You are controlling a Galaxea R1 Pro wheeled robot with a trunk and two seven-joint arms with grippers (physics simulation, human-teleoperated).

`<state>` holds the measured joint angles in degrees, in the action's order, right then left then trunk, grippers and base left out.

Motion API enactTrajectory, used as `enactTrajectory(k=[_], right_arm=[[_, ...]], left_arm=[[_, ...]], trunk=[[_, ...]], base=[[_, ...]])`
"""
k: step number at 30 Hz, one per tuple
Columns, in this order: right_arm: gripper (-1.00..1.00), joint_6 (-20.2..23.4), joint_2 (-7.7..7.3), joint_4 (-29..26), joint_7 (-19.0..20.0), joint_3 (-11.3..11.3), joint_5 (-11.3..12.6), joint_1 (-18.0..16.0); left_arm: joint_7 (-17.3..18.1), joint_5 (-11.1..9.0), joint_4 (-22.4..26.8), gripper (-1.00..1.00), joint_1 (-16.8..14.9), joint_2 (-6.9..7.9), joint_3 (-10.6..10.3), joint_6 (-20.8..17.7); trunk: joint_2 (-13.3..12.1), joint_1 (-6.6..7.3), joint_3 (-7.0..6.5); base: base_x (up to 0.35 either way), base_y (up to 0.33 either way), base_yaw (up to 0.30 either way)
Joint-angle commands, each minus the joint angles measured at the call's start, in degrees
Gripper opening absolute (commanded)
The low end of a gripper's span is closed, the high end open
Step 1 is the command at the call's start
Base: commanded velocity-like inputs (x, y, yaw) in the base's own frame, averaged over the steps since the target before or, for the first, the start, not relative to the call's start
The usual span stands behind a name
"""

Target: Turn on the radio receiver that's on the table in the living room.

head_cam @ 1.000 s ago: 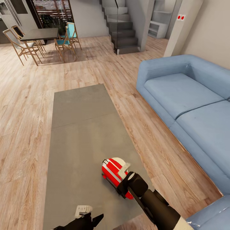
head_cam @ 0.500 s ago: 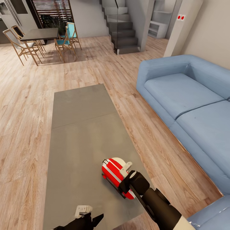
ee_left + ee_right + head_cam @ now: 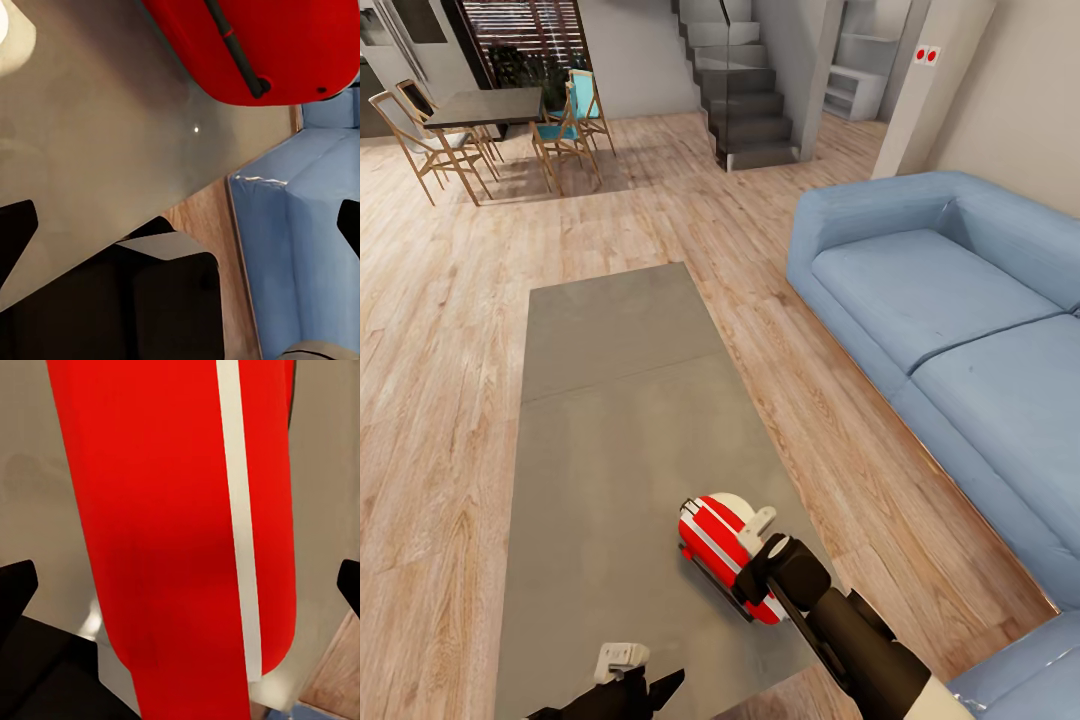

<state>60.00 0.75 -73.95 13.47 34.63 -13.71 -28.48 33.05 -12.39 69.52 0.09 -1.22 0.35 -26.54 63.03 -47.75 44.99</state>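
Note:
The red radio receiver (image 3: 712,540) with white trim lies on the near right part of the long grey table (image 3: 610,400). My right gripper (image 3: 760,528) hangs right over the radio's near end, and its black wrist covers that end. In the right wrist view the radio's red body and white stripe (image 3: 172,510) loom very close, between two black fingertips (image 3: 15,589) that stand far apart, so the gripper is open. My left gripper (image 3: 622,662) hovers low at the table's near edge, open, with the radio (image 3: 285,45) and its thin dark handle ahead of it.
A blue sofa (image 3: 940,300) runs along the table's right side, with a strip of wooden floor between them. A dark dining table with wooden chairs (image 3: 485,105) stands far back left, stairs (image 3: 745,100) at the back, and a white pillar (image 3: 925,80) behind the sofa.
My right wrist has slid a little toward the near right along the radio. The radio and my left gripper have stayed where they were.

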Motion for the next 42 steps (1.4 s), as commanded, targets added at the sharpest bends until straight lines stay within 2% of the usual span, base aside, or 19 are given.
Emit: enactTrajectory(k=[1, 20, 30, 31, 42], right_arm=[[1.00, 0.00, 0.01, 0.01, 0.00, -0.02, 0.00, 0.00], [1.00, 0.00, 0.04, 0.07, -0.06, -0.66, -0.03, 0.00], [1.00, 0.00, 0.19, 4.21, 0.01, -1.11, -1.88, -0.22], [-1.00, 0.00, 0.19, 4.40, 0.03, -1.12, -1.95, -0.23], [-1.00, 0.00, 0.30, 5.13, 0.07, -1.14, -2.32, -0.26]], left_arm=[[0.00, 0.00, 0.00, 1.00, 0.00, 0.00, 0.00, 0.00], [0.00, 0.00, 0.00, 1.00, 0.00, -0.01, 0.00, 0.00], [0.00, 0.00, 0.00, 1.00, 0.00, -0.01, 0.00, 0.00], [0.00, 0.00, 0.00, 1.00, 0.00, -0.01, 0.00, 0.00], [0.00, 0.00, 0.00, 1.00, 0.00, -0.01, 0.00, 0.00]], trunk=[[0.00, 0.00, 0.00], [0.00, 0.00, 0.00], [0.00, 0.00, 0.00], [0.00, 0.00, 0.00], [0.00, 0.00, 0.00]], base=[[0.000, 0.000, 0.000], [0.000, 0.000, 0.000], [0.000, 0.000, 0.000], [0.000, 0.000, 0.000], [0.000, 0.000, 0.000]])
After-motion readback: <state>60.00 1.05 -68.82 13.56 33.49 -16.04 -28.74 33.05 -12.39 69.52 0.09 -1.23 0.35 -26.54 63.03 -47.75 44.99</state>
